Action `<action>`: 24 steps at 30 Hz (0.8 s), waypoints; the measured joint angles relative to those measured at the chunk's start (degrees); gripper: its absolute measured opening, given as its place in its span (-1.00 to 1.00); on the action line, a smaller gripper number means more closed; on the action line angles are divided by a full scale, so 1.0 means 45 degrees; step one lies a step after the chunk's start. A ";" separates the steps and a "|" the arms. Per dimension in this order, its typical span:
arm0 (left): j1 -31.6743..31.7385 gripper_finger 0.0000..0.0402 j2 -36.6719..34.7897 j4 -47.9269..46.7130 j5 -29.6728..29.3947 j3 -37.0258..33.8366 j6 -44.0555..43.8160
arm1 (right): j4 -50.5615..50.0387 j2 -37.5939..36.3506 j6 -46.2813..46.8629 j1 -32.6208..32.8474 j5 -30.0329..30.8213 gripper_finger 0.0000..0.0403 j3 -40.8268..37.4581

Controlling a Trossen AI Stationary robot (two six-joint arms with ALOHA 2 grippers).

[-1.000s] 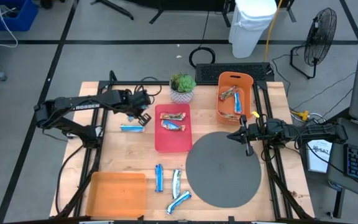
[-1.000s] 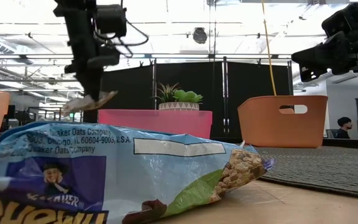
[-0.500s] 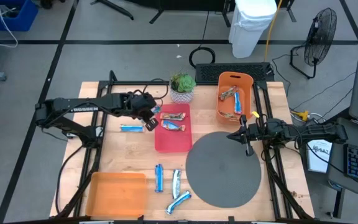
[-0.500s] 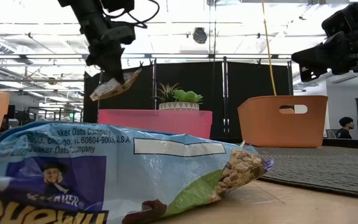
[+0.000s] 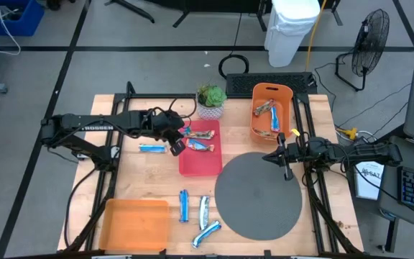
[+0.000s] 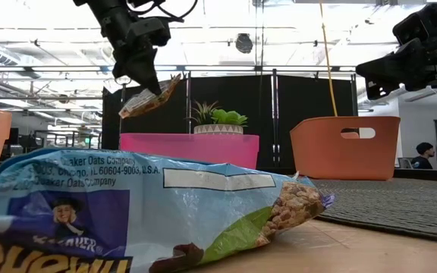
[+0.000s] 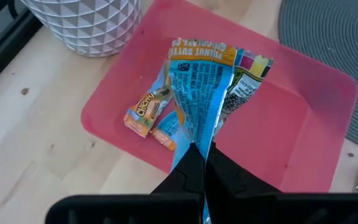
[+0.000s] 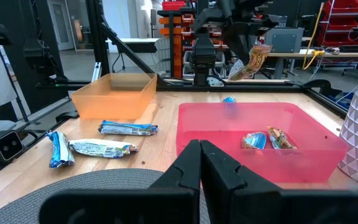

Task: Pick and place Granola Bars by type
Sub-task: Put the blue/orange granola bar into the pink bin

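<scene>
The bar [image 7: 197,93] in my left gripper [image 7: 202,163] reads "PEANUT BUTTER"; the nearest wrapper [image 6: 143,216] reads "Quaker Oats Company", "Chewy"

Left pincer [image 6: 149,82] clamps granola bar [image 6: 152,97] above pink tray [image 6: 189,150].

2 dark jointed arms [image 5: 99,124] — black cables, white lettering

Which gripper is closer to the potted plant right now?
The left. The left gripper, holding a granola bar, hangs over the pink tray's edge just beside the potted plant. The right gripper sits farther off, over the round gray mat.
</scene>
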 joint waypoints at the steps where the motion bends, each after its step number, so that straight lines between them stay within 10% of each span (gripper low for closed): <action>1: 0.0004 -0.99 0.0000 -0.0065 0.0000 0.0078 0.0027 | 0.0000 -0.0004 0.0000 0.0000 0.0000 -1.00 0.0000; 24: -0.0539 -1.00 0.4806 -0.2468 0.1560 0.5008 0.2262 | 0.0000 -0.0003 0.0001 -0.0004 0.0000 -1.00 0.0000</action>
